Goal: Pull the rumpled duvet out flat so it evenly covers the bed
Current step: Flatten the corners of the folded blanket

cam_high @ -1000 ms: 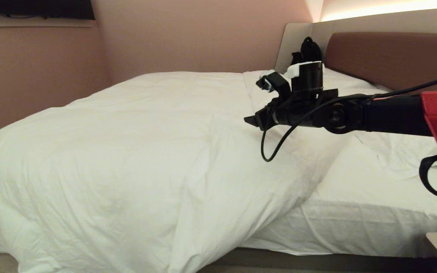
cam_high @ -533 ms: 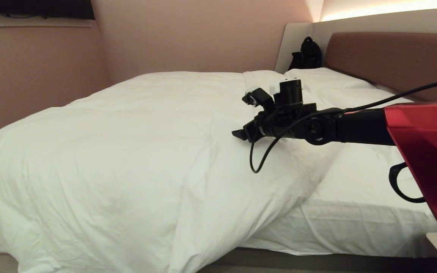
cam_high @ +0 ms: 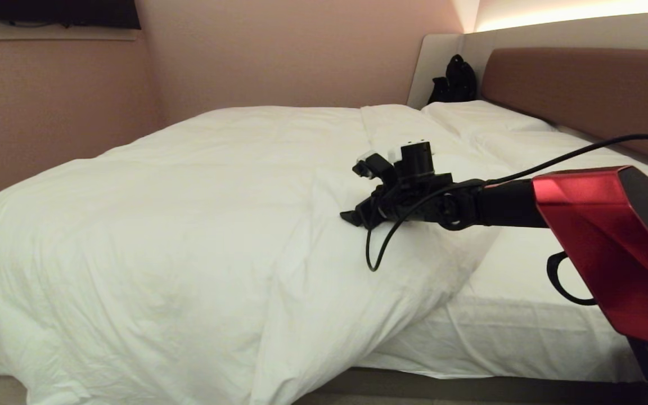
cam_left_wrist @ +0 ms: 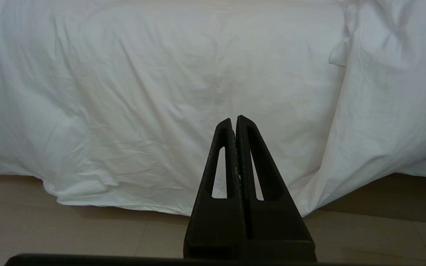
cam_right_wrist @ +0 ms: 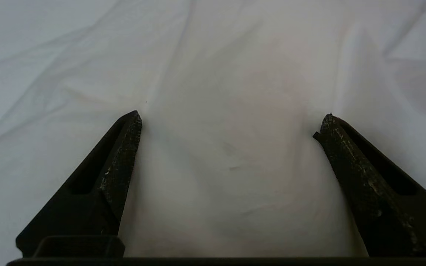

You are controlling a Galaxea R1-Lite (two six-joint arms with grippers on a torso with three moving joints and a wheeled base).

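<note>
The puffy white duvet (cam_high: pixel 189 214) covers most of the bed (cam_high: pixel 526 315) and hangs over its near side. Its near corner toward the headboard is drawn back slantwise, so the white sheet shows there. My right gripper (cam_high: pixel 352 218) reaches in from the right, low over the duvet near that slanted edge. In the right wrist view the right gripper (cam_right_wrist: pixel 227 122) is open, with only duvet cloth (cam_right_wrist: pixel 227 74) between the fingers and nothing held. My left gripper (cam_left_wrist: pixel 234 121) is shut and empty. It is parked low, facing the hanging duvet (cam_left_wrist: pixel 161 92), and is out of the head view.
White pillows (cam_high: pixel 481 115) lie against the brown headboard (cam_high: pixel 583 84), with a black bag (cam_high: pixel 456 79) at the far corner. Pink walls close in the far side and foot of the bed. A floor strip (cam_left_wrist: pixel 87 229) runs along the near side below the platform base (cam_high: pixel 470 388).
My right arm has sunk toward the duvet and moved left and nearer. The duvet lies as before and the left gripper has not moved.
</note>
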